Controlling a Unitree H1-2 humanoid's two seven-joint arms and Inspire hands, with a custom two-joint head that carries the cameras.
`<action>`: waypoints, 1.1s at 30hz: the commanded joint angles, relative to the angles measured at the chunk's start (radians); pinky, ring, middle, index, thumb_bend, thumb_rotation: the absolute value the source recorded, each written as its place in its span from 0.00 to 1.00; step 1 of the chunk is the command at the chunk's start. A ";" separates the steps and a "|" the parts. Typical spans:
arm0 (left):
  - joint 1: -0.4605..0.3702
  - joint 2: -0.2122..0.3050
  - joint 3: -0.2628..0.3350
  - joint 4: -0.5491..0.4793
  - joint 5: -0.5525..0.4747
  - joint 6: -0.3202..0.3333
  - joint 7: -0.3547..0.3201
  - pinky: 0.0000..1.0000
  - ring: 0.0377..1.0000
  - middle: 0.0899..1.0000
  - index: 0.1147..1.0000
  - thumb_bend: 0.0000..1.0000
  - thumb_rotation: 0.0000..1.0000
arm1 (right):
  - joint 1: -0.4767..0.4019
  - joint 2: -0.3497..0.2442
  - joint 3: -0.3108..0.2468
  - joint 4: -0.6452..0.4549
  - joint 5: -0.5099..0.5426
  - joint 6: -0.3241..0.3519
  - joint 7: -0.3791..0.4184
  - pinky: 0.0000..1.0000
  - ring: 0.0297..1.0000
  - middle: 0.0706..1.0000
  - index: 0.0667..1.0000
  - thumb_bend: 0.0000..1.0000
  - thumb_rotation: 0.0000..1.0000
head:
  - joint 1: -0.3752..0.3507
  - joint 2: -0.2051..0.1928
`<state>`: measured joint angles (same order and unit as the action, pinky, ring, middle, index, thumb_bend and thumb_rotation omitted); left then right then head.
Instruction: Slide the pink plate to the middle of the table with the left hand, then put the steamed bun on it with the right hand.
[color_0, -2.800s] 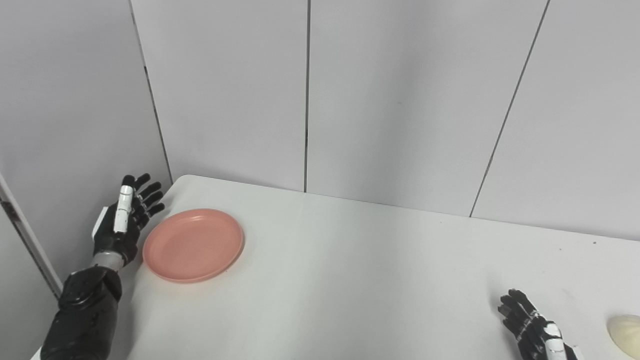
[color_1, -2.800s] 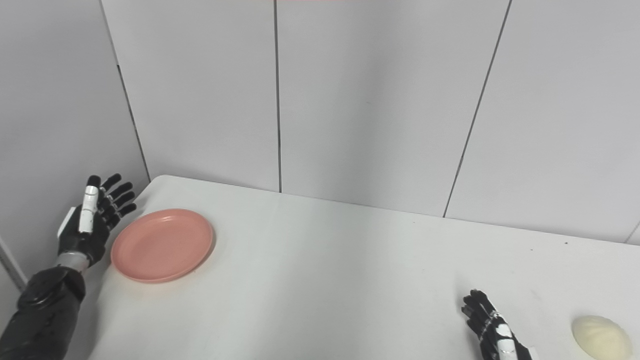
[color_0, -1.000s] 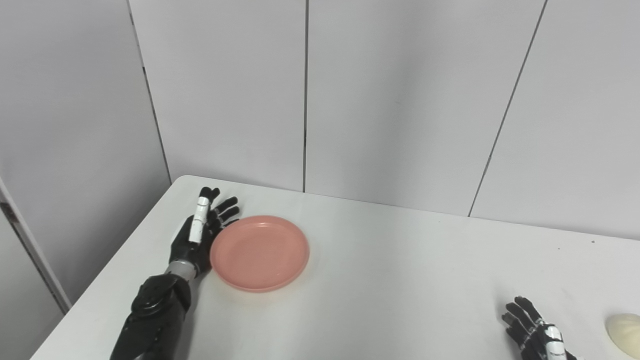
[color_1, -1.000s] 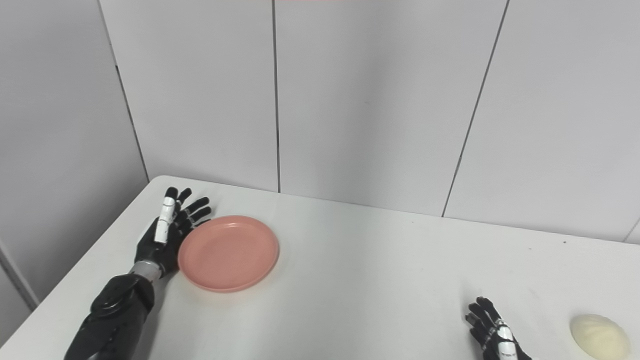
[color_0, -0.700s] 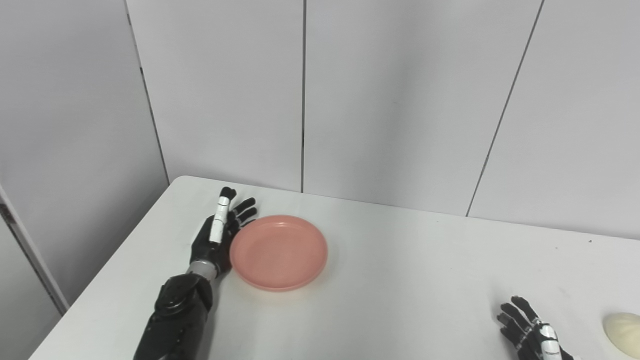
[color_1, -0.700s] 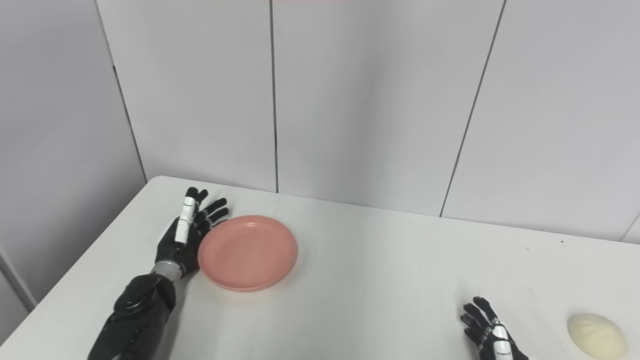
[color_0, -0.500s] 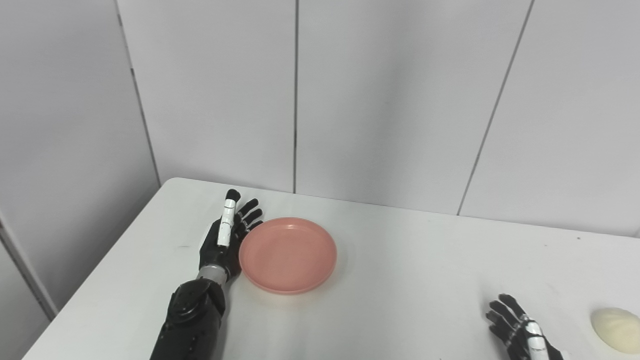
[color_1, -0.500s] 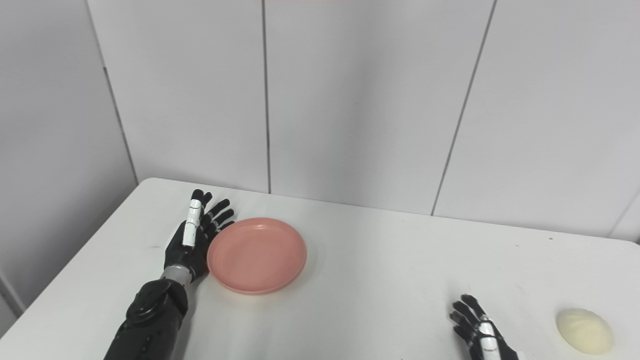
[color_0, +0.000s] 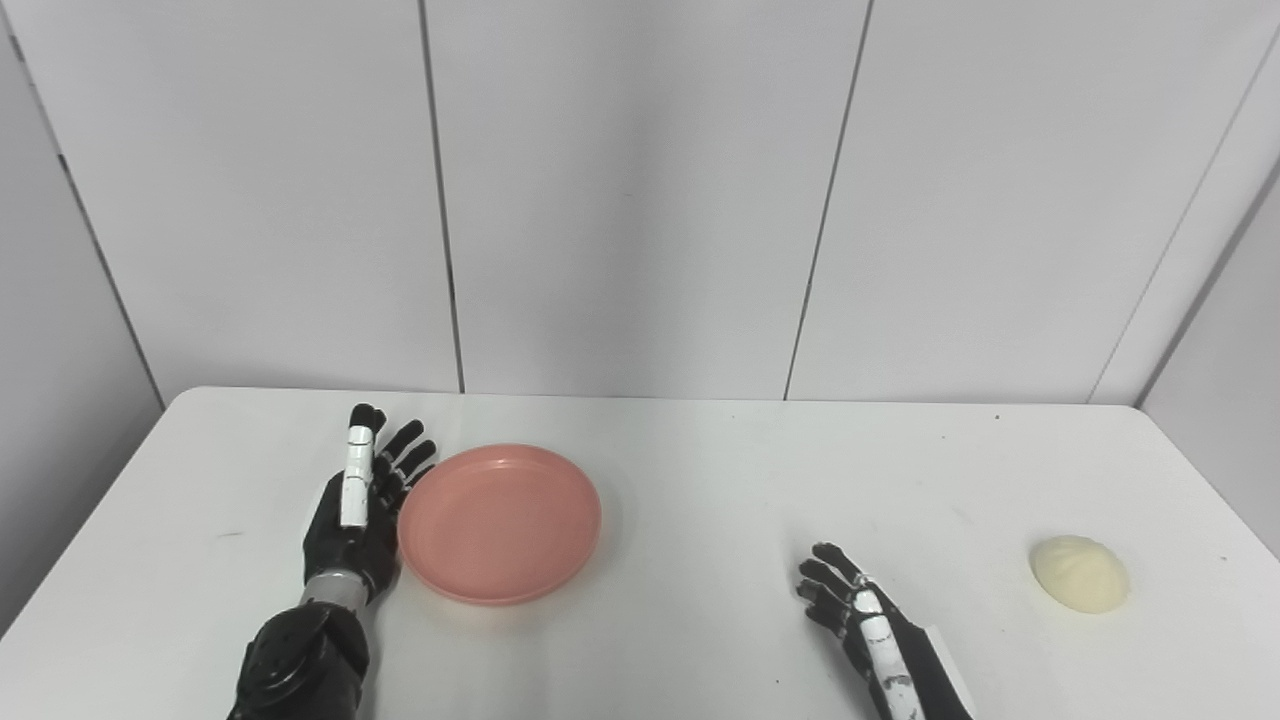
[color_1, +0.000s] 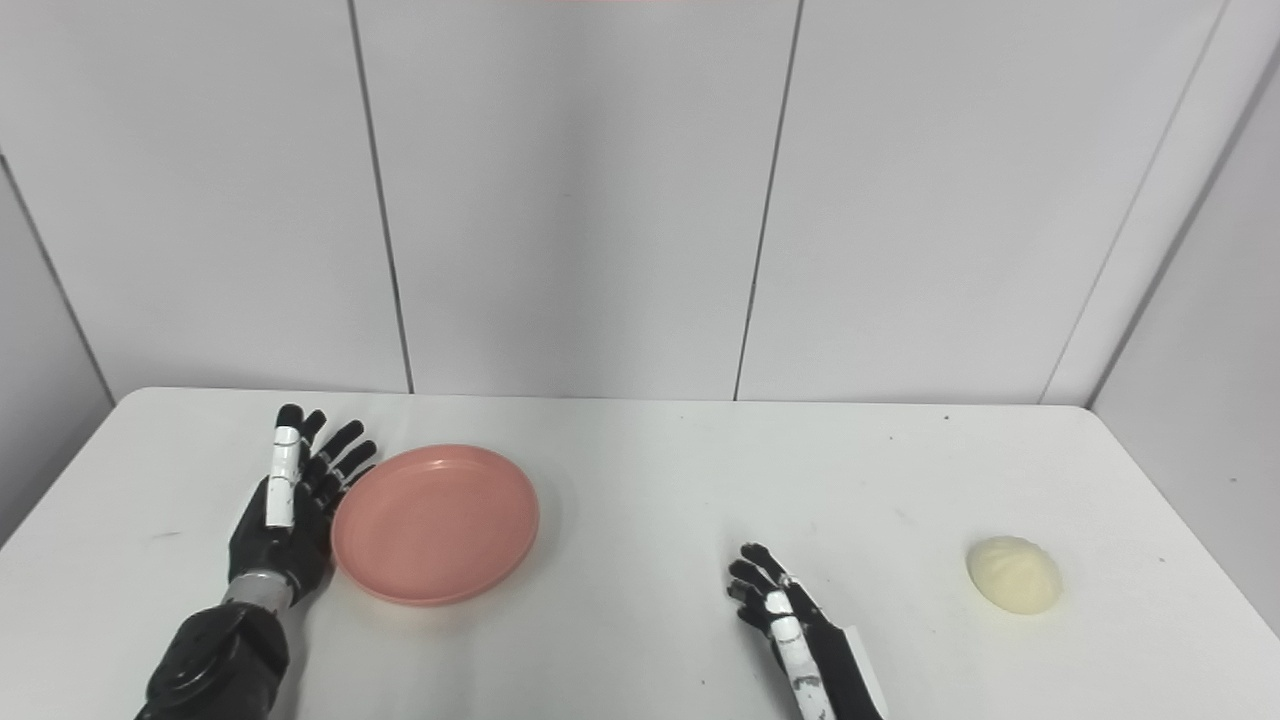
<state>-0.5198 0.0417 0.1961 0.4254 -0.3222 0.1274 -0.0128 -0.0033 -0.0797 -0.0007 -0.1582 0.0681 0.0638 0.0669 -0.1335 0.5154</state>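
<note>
A round pink plate (color_0: 500, 522) lies flat on the white table (color_0: 700, 470), left of its middle. My left hand (color_0: 355, 510) stands edge-on against the plate's left rim, fingers apart and stretched forward, holding nothing. A pale cream steamed bun (color_0: 1079, 573) sits on the table at the far right. My right hand (color_0: 860, 620) rests low near the front edge, open with its fingers spread, well to the left of the bun and apart from it.
Grey wall panels (color_0: 640, 200) stand right behind the table's far edge. The table's left edge (color_0: 90, 520) and right edge (color_0: 1210, 490) both show. Bare tabletop lies between the plate and the bun.
The camera has turned right, bringing the whole table into view. My left hand has pushed the plate rightward from the table's left edge. The right hand has barely moved.
</note>
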 joint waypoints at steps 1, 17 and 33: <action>-0.032 -0.006 -0.006 -0.030 -0.008 0.006 -0.021 0.83 0.86 0.89 1.00 0.77 0.88 | -0.013 0.011 0.011 -0.033 -0.014 0.012 -0.004 0.86 0.83 0.83 0.84 0.82 0.96 | -0.021 0.007; -0.075 -0.031 -0.034 0.048 -0.016 0.008 -0.085 0.88 0.89 0.91 1.00 0.79 0.94 | -0.029 0.058 0.060 -0.046 -0.071 0.067 -0.036 0.87 0.85 0.85 0.85 0.80 0.96 | -0.181 0.015; -0.099 -0.071 -0.064 0.127 0.000 -0.031 -0.112 0.87 0.88 0.89 1.00 0.81 0.93 | -0.041 0.063 0.069 0.009 -0.148 0.002 -0.069 0.83 0.83 0.87 0.87 0.69 0.97 | -0.277 0.003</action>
<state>-0.5940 -0.0171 0.1395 0.5555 -0.3354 0.0997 -0.1271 -0.0277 -0.0144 0.0572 -0.1529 -0.0629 0.0996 -0.0012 -0.4110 0.5170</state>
